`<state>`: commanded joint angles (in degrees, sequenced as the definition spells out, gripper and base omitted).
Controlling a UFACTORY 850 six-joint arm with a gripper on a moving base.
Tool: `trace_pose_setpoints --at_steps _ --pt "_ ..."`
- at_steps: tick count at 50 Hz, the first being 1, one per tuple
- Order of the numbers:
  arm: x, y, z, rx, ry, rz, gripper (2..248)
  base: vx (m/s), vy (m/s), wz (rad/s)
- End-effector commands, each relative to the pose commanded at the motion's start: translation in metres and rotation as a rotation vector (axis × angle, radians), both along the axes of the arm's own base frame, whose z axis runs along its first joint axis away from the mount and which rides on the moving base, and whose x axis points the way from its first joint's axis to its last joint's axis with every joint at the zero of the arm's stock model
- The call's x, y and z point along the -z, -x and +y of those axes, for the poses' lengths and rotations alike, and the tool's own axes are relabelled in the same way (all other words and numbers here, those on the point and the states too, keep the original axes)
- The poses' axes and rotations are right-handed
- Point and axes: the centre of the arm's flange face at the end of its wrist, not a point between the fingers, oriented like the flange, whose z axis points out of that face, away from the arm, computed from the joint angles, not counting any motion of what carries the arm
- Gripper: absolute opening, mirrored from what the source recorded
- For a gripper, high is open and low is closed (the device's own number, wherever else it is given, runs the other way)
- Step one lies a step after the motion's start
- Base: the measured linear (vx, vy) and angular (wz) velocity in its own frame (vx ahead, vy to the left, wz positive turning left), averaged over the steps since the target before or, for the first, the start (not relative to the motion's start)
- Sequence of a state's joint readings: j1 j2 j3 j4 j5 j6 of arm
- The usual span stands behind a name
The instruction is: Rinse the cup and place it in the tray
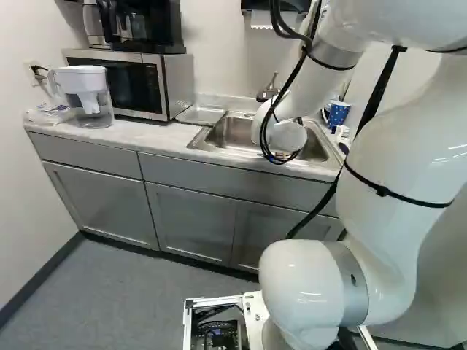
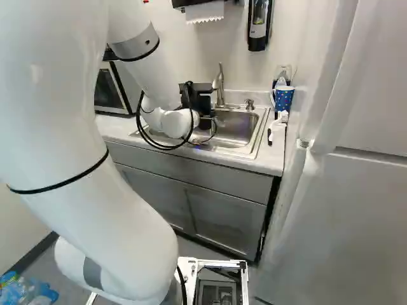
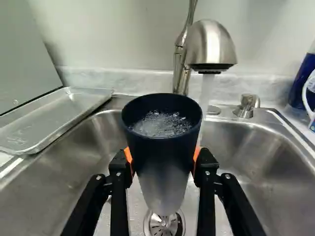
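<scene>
cup [image 3: 165, 152]: upright, bubbly water inside
gripper [image 2: 205, 107]: about half open, got the cup clamped
tap [image 3: 211, 46]: running

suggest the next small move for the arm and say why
Probably tip the cup to pour it out into the sink: bubbly water stands inside, and the gripper holds it mouth up above the drain.
</scene>
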<state>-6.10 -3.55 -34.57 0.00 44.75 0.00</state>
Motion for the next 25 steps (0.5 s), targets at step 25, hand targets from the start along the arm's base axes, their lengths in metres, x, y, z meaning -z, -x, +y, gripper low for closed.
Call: trace_pose_setpoints --at_steps 25 --pt "-0.012 -0.005 0.036 -0.079 0.002 -0.026 125 0.000 0.000 0.000"
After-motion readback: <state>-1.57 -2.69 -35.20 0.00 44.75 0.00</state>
